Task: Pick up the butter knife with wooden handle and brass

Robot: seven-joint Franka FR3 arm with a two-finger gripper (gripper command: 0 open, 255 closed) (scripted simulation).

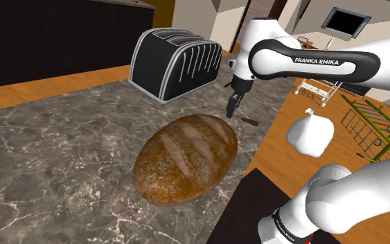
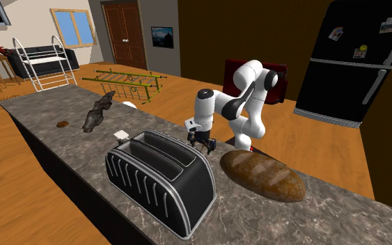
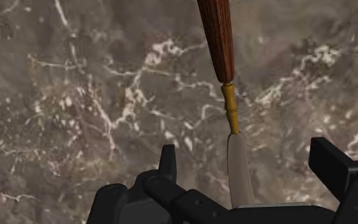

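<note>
Straddling the butter knife (image 3: 217, 38), the gripper (image 3: 247, 162) gapes wide, empty; lower squarely to the counter (image 3: 75, 95), closing beside the knife's brass collar (image 3: 229, 105).

Marble counter (image 1: 48, 152) w/ toaster (image 1: 176, 62), bread loaf (image 1: 185, 158), knife (image 3: 229, 105).

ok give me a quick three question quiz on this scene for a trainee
1. True or false: the gripper is shut on the butter knife.
2. Which part of the knife lies between the fingers? A wooden handle, B brass collar, C pale blade.
3. Fill in: on the counter, in front of the toaster in the shoulder view, lies a brown ____ of bread.

Key: 1 false, the fingers stand apart. 2 C. 3 loaf.
</note>
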